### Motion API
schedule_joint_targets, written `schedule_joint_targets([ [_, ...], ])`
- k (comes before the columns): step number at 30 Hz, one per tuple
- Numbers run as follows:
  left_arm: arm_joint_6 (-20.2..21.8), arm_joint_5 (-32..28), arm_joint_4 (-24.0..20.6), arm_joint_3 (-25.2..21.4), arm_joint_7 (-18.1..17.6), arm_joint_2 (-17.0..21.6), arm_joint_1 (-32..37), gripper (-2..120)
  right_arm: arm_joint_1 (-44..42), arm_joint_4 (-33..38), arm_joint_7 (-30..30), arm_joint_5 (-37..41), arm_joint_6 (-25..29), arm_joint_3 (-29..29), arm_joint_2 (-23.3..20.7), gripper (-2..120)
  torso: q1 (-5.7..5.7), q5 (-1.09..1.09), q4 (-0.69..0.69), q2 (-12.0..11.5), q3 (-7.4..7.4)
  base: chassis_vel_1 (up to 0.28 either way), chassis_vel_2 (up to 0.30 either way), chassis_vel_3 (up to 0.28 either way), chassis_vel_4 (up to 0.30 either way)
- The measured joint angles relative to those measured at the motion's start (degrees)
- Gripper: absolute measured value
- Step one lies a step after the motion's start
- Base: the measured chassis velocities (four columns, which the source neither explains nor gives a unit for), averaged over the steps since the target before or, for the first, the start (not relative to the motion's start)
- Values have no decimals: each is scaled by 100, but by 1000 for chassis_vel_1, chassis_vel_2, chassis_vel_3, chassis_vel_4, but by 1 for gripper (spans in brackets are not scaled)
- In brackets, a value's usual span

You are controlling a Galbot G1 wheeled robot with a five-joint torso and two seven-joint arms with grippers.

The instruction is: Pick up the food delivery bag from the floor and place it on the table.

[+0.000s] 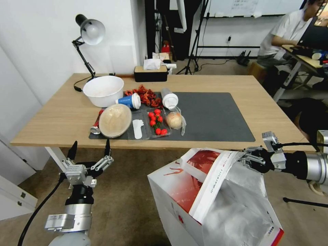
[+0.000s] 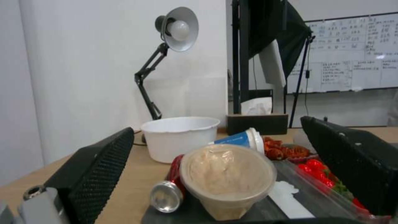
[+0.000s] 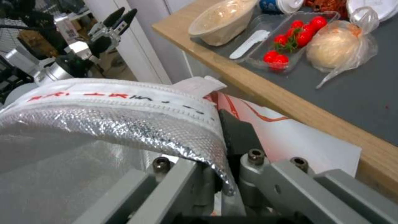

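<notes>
Food delivery bag [image 1: 191,191], boxy, red-and-white with crinkled foil lining, hangs tilted before my table [image 1: 61,118], mouth toward the right gripper [image 1: 246,158] clamping its rim; left gripper [image 1: 89,150] spread wide.

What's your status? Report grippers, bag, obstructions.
Right gripper shut on bag rim, bag held below table edge. Left gripper open, empty, at near edge. Food crowds mat's left half.

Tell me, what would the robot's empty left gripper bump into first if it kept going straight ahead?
Probably the clear lidded tub of beige food lying at the wooden table's near edge; the open left gripper points right at it, though depth is unclear.
</notes>
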Motion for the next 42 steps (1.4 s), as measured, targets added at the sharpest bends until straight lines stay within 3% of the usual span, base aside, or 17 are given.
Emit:
schedule_joint_targets([
  [17,-40,-9,154,-163,-33,-36,8,100,2,256,-8,246,-39,181,84,0,-15,0,0,-37,-20,0,0,0,0],
  [25,-105,-5,229,-203,-30,-21,22,100,544,557,155,1250,-215,694,160,0,-22,0,1,-51,-29,0,0,0,0],
  [28,-137,4,238,-203,-27,-24,36,100,687,471,284,1695,-260,1186,83,0,-24,-1,0,-56,-32,0,0,0,0],
  [34,-148,11,257,-178,-26,-40,20,100,832,235,558,2248,-266,1573,4,0,-26,0,0,-62,-35,0,0,0,0],
  [41,-148,55,321,-149,-33,-61,-26,100,1081,-113,1265,3244,-48,1832,-67,0,-29,0,0,-67,-38,0,0,0,0],
  [42,-148,58,339,-133,-35,-68,-50,100,1232,-222,1726,3682,89,1794,-34,0,-30,-1,0,-68,-39,0,0,0,0],
])
